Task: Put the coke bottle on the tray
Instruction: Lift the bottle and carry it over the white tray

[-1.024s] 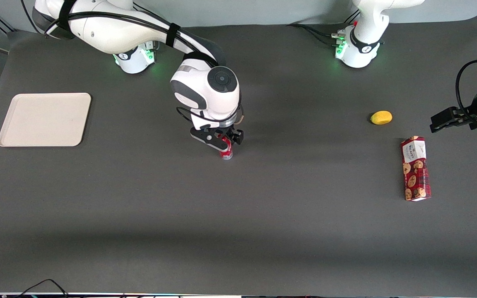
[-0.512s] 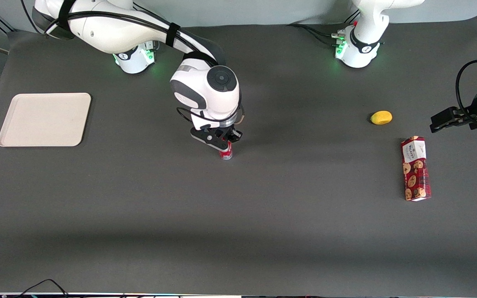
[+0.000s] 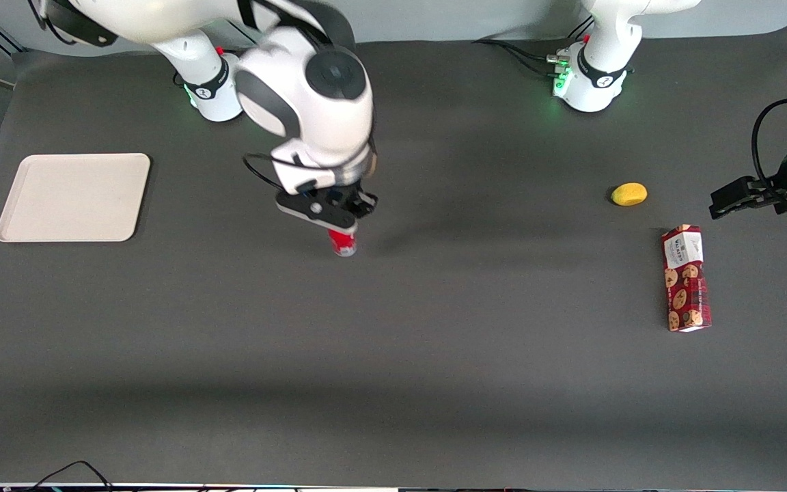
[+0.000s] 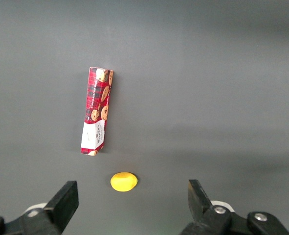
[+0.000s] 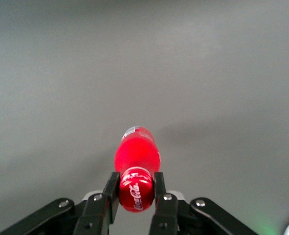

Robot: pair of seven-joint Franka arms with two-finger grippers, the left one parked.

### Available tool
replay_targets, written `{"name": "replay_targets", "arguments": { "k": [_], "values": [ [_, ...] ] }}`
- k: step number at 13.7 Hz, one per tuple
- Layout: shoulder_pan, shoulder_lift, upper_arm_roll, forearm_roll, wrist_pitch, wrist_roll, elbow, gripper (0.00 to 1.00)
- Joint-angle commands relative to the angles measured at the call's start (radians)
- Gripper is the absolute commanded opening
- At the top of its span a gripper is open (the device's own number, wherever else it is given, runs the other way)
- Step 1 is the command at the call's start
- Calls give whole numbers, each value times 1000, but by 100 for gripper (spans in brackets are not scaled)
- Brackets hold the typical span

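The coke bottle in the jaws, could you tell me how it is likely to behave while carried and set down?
The coke bottle looks rigid. The gripper pinches only its cap end, so it may swing or slip. Being narrow and round, it could tip or roll on the tray.

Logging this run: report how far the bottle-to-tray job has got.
Done: the gripper is shut on the coke bottle at its cap end. In hand: the bottle hangs above mid-table. Left: carrying it toward the working arm's end and setting it on the tray, which holds nothing.
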Motion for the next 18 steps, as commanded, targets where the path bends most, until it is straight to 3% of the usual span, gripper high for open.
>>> {"name": "replay_targets", "arguments": {
  "k": [1,3,4,7,10,12,15,18],
  "values": [
    [-53,-146,-13,112,-244,-286,139,0],
    [-79,-235,-105,166,-411,-535,218,0],
    [-78,-293,-201,217,-468,-670,238,0],
    [-69,-496,-610,368,-535,-1127,199,0],
    [-66,-613,-919,369,-483,-1520,41,0],
    [-66,-663,-1085,320,-339,-1758,-111,0],
    [-66,-690,-1367,314,-4,-2065,-387,0],
    [-76,-690,-1529,324,365,-2252,-651,0]
  ]
}}
